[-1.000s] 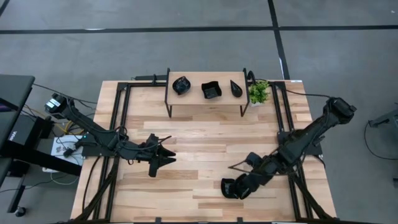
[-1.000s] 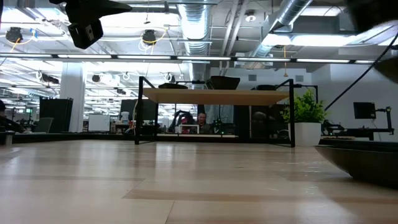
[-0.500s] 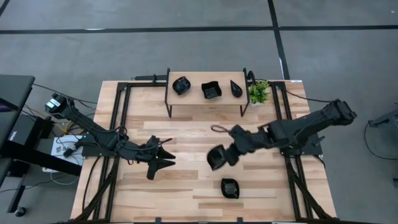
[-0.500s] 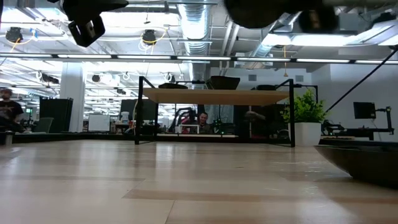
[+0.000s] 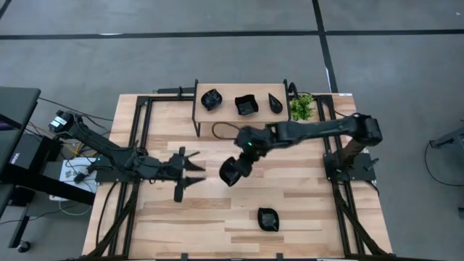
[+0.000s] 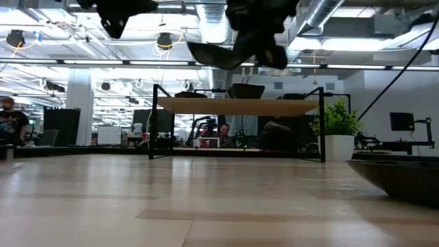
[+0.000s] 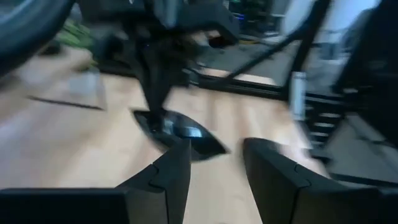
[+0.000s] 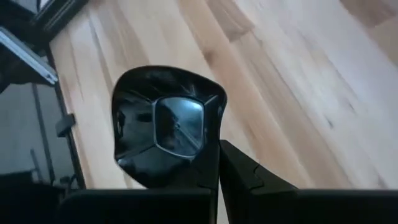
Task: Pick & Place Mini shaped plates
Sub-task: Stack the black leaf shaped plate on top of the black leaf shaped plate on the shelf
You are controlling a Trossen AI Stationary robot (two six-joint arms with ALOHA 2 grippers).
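From above, the right end effector (image 5: 233, 172) hangs over the middle of the table (image 5: 304, 210), its fingers pinching the rim of a small black plate (image 5: 230, 174) that rides clear of the wood. The left end effector (image 5: 190, 174) sits at about nine o'clock from that plate, near but apart, with its fingers spread and nothing between them. At twelve o'clock stands a low shelf (image 5: 225, 109) carrying three more black plates (image 5: 246, 105) in a row, with a small potted plant (image 5: 301, 107) just beside its end. One last plate (image 5: 268, 219) lies on the table at about five o'clock from the carried one, well apart.

From table height, the carried plate (image 6: 214, 55) shows edge-on, tilted, high above the wood and in front of the shelf (image 6: 236, 106). Gripping by the rim probably explains the tilt (a shallow dish offers little else to grab).

In the left wrist picture, the two spread fingers (image 7: 171, 177) frame the carried plate (image 7: 180, 132) hanging from the other arm, so this arm seems placed to receive or just to watch; I cannot tell which.

In the right wrist picture, the fingers (image 8: 245, 174) are pressed together on the near edge of the plate (image 8: 163, 124), whose glossy hollow faces the camera. The grip looks thin, so a slip is the likeliest risk on the way to the shelf.
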